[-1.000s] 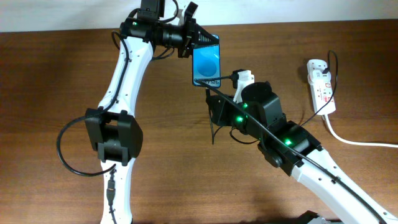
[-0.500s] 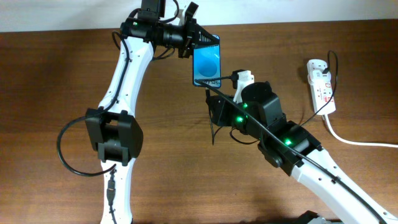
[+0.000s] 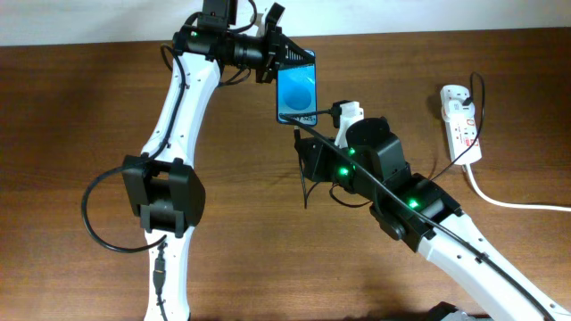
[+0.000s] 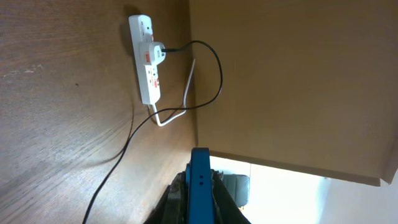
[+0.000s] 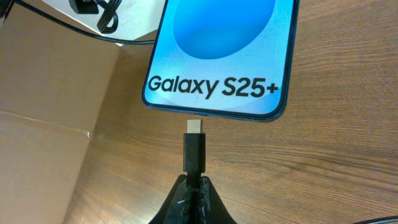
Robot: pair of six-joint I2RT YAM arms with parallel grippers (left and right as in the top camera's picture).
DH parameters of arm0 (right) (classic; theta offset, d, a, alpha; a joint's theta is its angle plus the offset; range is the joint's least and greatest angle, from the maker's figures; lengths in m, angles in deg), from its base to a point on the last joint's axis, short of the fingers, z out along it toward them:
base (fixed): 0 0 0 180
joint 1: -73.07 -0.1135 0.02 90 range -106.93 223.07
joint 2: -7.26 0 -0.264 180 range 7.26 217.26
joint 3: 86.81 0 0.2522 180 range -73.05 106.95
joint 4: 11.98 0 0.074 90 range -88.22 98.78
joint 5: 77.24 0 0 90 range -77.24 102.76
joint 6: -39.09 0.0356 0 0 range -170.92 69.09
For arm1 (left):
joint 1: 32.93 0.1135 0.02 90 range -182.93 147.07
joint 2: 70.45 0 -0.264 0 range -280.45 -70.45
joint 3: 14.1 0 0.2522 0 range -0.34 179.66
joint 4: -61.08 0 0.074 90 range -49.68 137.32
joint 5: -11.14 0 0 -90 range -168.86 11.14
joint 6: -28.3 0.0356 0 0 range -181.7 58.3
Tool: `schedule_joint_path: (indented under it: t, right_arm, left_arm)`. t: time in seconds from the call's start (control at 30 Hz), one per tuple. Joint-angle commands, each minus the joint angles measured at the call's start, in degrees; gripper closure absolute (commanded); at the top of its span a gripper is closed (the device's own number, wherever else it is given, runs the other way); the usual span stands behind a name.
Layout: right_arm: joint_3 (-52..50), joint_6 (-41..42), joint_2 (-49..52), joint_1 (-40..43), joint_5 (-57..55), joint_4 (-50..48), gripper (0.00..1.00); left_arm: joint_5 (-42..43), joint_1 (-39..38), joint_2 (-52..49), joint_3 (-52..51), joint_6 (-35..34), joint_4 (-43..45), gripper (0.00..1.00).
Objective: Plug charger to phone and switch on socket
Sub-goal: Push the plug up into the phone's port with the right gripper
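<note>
My left gripper (image 3: pixel 275 55) is shut on the phone (image 3: pixel 296 92) and holds it above the table, blue screen up; in the left wrist view its blue edge (image 4: pixel 200 186) sits between the fingers. My right gripper (image 5: pixel 194 182) is shut on the charger (image 5: pixel 194 149), a black connector with a silver tip just below the phone (image 5: pixel 221 53) and its bottom edge. In the overhead view the right gripper (image 3: pixel 337 114) sits right of the phone's lower end. The socket (image 3: pixel 461 120) lies at the far right, a black cable plugged in; it also shows in the left wrist view (image 4: pixel 147 59).
The socket's thick white cord (image 3: pixel 513 201) runs to the right edge. The black charger cable (image 4: pixel 124 149) trails across the wooden table. Cardboard walls stand at the sides of the table.
</note>
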Motion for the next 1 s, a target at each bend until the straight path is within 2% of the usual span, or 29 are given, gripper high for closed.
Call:
schedule_joint_path:
  t: [0.0, 0.97]
  right_arm:
    - [1.4, 0.2, -0.1, 0.2, 0.5, 0.0, 0.96]
    - [1.4, 0.9, 0.8, 2.4, 0.8, -1.3, 0.96]
  left_arm:
    - [2.3, -0.2, 2.8, 0.6, 0.7, -0.1, 1.0]
    - [2.4, -0.2, 2.8, 0.6, 0.7, -0.3, 1.0]
